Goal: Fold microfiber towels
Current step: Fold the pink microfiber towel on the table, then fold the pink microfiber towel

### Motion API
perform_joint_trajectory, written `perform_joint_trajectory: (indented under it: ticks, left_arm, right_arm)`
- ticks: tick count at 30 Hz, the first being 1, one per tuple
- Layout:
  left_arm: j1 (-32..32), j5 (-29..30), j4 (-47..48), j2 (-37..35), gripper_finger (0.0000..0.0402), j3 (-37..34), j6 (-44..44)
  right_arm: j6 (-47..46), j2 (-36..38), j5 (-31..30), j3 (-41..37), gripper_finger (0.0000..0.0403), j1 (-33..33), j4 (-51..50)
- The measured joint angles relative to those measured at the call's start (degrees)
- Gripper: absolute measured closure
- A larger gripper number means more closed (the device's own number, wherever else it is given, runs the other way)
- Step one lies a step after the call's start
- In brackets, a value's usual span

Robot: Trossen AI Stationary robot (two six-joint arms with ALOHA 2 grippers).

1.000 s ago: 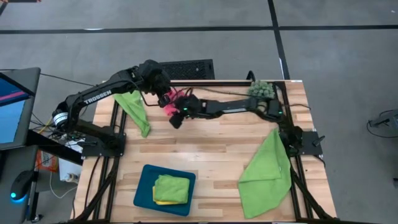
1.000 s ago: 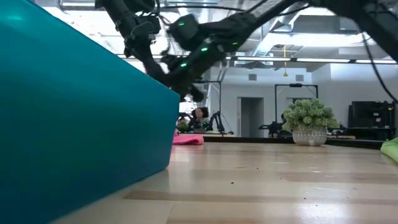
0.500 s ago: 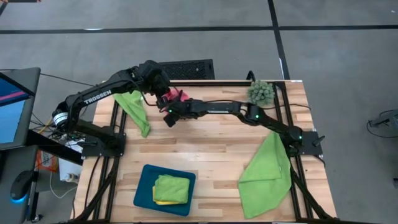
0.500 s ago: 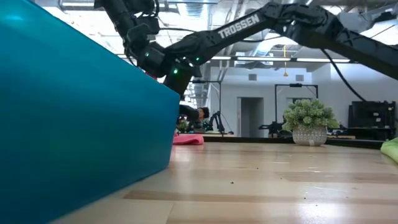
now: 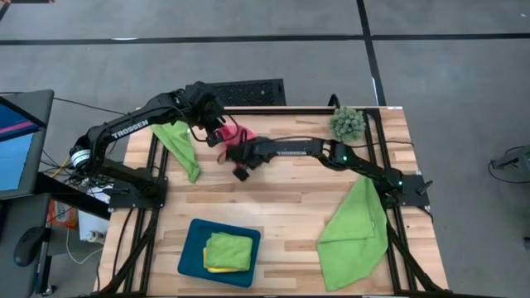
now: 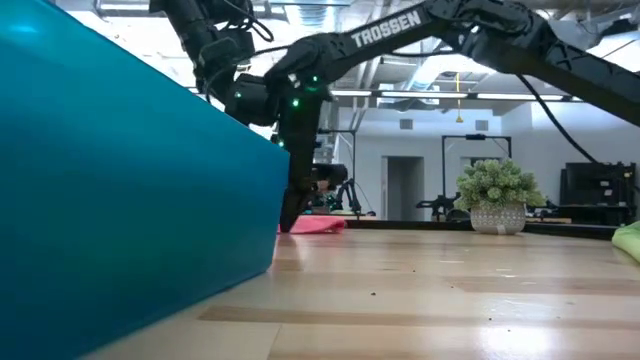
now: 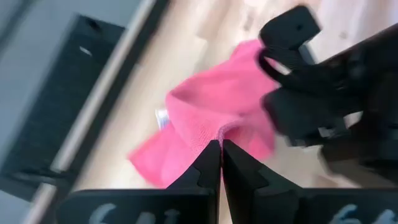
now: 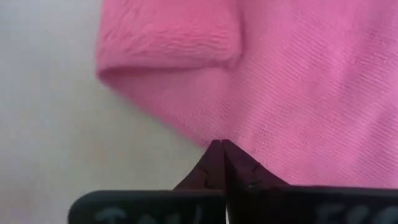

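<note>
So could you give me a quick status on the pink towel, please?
Left gripper shut above pink towel. Right gripper shut on its edge. Nothing in the way.

We look straight down overhead; level from the tray (image 6: pixel 140 190) at six o'clock; both wrists, perhaps blurred, share the pink towel (image 8: pixel 298 93).

Two matte black jointed arms (image 5: pixel 124 130), white TROSSEN lettering, small green lights

Towel (image 5: pixel 234 135) is lying at the table's (image 5: pixel 273 199) far edge, between both grippers. Another towel (image 5: pixel 180 145) is lying at far left. A third towel (image 5: pixel 356 223) is lying near the right edge. Tray (image 5: pixel 192 252) is sitting near front-left, holding folded towels (image 5: pixel 228 250). Plant (image 5: pixel 347 122) is standing far right.
</note>
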State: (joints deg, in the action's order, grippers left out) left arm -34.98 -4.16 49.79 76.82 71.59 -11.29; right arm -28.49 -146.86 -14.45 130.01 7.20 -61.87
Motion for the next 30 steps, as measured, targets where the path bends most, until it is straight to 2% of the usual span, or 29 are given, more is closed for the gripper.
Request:
perform_joint_trajectory:
  ticks: [6, 12, 14, 18, 23, 28, 30]
  left_arm:
    - [0.61, -9.45, 4.82, 0.0, 0.0401, 0.0, 5.97]
    - [3.37, -10.56, 5.23, -0.23, 0.0401, -2.67, 7.82]
    - [4.4, -10.45, 5.36, -0.41, 0.0401, -4.35, 7.74]
    - [4.71, -5.46, 4.83, -0.7, 0.0401, -6.75, 6.3]
    - [2.79, 3.85, 2.35, -0.74, 0.0401, -7.13, 3.11]
    - [-0.11, 4.85, 0.99, -0.74, 0.0401, -7.13, 0.69]
    - [-1.22, 4.83, 0.43, -0.74, 0.0401, -7.13, 0.51]
  right_arm:
    - [6.23, 3.83, 3.33, -0.94, 0.0394, -5.86, -12.75]
    - [5.38, 10.61, 11.34, -6.92, 0.039, -8.45, -13.34]
    - [3.45, 13.54, 12.03, -10.42, 0.0383, -9.02, -13.31]
    - [-2.38, 19.82, 5.68, -17.46, 0.0363, -10.11, -2.47]
    - [-10.57, 21.12, 5.46, -24.33, 0.0318, -7.21, 17.06]
    - [-11.96, 19.88, 4.65, -28.87, 0.0254, -4.39, 28.87]
    - [-13.08, 18.96, 5.77, -30.49, 0.0231, -3.16, 30.17]
